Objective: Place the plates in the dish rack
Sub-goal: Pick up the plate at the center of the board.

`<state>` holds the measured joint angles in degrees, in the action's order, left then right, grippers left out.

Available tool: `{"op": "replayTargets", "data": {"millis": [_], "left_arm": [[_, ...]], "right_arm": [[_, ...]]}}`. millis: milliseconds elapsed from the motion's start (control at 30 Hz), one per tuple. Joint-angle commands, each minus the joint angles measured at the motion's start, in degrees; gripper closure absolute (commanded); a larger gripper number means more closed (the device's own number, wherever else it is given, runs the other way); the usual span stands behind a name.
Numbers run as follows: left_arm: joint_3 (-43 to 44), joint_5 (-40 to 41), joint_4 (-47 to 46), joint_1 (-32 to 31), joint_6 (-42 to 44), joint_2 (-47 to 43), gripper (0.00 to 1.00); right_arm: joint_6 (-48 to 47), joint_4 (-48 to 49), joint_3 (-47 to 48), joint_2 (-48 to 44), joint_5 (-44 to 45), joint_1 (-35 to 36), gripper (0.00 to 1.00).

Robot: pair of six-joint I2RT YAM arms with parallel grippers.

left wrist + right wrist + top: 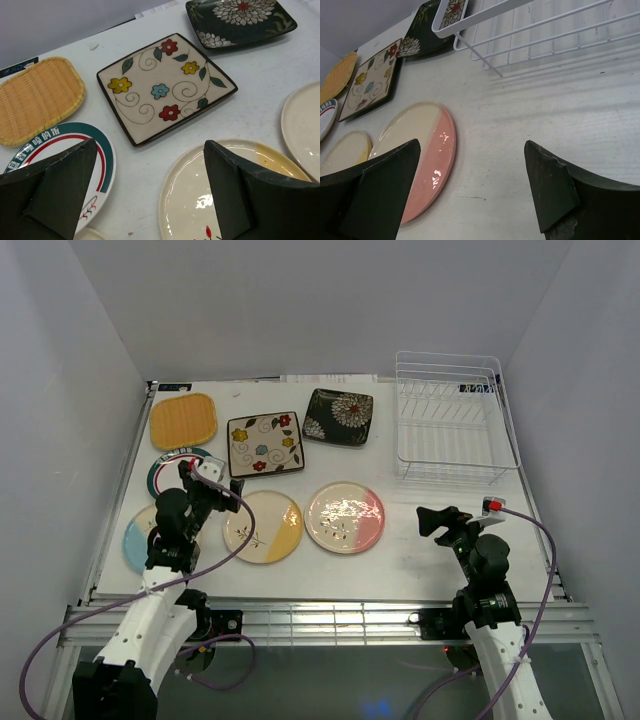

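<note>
All seven plates lay flat on the table [420, 560], none yet in the dish rack [455, 468], which stood at the far right. Far row, left to right: orange square plate [183, 420], cream floral plate [265, 444], black floral plate [339, 416]. Near row: blue-cream plate [135, 540], yellow-cream plate [263, 526], pink-cream plate [345, 517], with the green-rimmed plate [163, 468] behind the blue one, partly under the left arm. Left gripper [213, 478] hung with fingers spread wide, holding nothing, above the gap between the green-rimmed and yellow-cream plates. Right gripper [440, 520] was likewise wide and empty over the table top; the pink-cream plate lay just to its left, the rack ahead and slightly right. Right arm judged nearer both the rack and that plate, so the likelier first pick. Rack's tines probably ran in rows left to right, though the wires were too fine to be sure.
</note>
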<state>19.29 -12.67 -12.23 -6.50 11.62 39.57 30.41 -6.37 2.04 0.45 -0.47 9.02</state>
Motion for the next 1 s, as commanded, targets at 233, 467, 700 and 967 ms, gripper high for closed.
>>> {"op": "replayTargets", "data": {"millis": [233,467,700,967], "left_arm": [[4.4,-1.8,1.5,0.2,2.0,5.6,0.02],[3.8,-5.5,1.5,0.2,2.2,5.5,0.02],[3.3,-17.0,2.8,0.2,3.0,6.0,0.02],[3.6,-22.0,3.1,0.2,0.9,8.5,0.02]], "right_arm": [[1.8,2.3,-4.5,-4.8,2.0,0.0,0.1],[3.0,2.9,-5.2,-4.5,2.2,0.0,0.1],[1.9,5.7,-5.1,1.7,-1.2,0.0,0.1],[-2.5,13.3,-4.2,10.5,-11.8,0.1,0.05]]}}
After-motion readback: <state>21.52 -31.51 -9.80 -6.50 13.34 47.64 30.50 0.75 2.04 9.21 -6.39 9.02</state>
